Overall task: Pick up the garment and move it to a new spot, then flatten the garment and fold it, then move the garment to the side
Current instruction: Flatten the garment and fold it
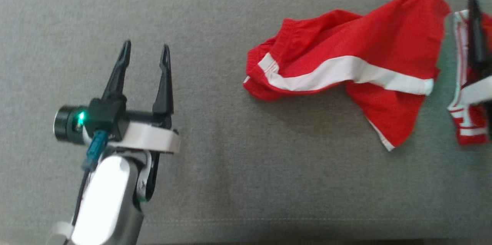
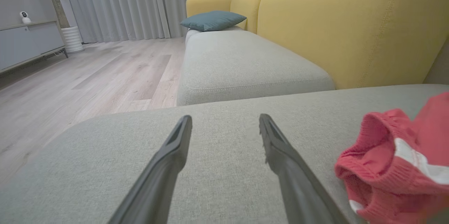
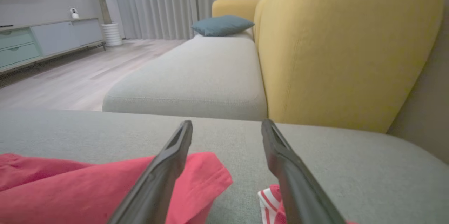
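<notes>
Living room: yellow sofa [image 2: 350, 24], curtains [image 2: 140, 2], wood floor [image 2: 87, 73].

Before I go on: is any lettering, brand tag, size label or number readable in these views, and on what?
No text can be read.
The red shorts carry a plain white stripe, with no print or tag showing.
The red and white striped cloth at the right edge shows stripes, no letters.
The small white camera on the sideboard is too small to show any mark.
</notes>
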Controlling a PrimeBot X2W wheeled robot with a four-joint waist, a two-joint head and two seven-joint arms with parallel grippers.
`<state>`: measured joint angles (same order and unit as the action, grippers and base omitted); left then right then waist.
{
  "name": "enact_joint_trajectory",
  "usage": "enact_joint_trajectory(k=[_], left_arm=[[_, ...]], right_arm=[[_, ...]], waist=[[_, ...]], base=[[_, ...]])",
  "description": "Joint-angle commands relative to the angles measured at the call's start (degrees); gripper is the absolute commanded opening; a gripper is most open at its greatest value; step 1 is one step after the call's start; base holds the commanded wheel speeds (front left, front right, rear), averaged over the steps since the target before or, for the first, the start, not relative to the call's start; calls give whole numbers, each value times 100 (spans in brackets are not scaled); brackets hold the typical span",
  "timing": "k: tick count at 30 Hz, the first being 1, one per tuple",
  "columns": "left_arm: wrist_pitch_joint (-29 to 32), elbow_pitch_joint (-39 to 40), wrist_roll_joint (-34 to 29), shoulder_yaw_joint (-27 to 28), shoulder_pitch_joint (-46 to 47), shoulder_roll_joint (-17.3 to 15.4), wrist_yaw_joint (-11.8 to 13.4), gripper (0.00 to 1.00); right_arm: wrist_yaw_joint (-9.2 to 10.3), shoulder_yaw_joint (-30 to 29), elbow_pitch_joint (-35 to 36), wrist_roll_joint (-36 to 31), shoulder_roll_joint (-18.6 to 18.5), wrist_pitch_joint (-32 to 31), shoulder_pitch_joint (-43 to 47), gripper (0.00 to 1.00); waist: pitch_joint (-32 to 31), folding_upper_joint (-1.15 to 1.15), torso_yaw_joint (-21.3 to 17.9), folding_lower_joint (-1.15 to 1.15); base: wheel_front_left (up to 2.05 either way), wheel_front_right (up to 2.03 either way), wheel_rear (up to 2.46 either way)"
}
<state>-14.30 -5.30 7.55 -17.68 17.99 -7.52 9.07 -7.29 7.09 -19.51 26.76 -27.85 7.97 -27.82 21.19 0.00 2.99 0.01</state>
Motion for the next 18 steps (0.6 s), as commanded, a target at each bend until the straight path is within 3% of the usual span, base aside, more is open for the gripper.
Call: enact_joint_trajectory(k=[1, 8, 18], left_arm=[[-70, 161, -69, 225, -59, -150, 32, 100], [-70, 144, -85, 308, -353, -209, 111, 100], [-70, 146, -60, 316, -758, -263, 198, 100]], right_arm=[[-20, -4, 317, -182, 30, 101, 215, 100], [-20, -91, 1408, -989, 784, 27, 1149, 100], [-20, -66, 2302, -1258, 1623, -325, 2319, 100]], waist=[[-163, 0, -132, -1], [-542, 0, -305, -1], [-903, 0, -441, -1]], base=[[0, 0, 0], [0, 0, 0], [0, 0, 0]])
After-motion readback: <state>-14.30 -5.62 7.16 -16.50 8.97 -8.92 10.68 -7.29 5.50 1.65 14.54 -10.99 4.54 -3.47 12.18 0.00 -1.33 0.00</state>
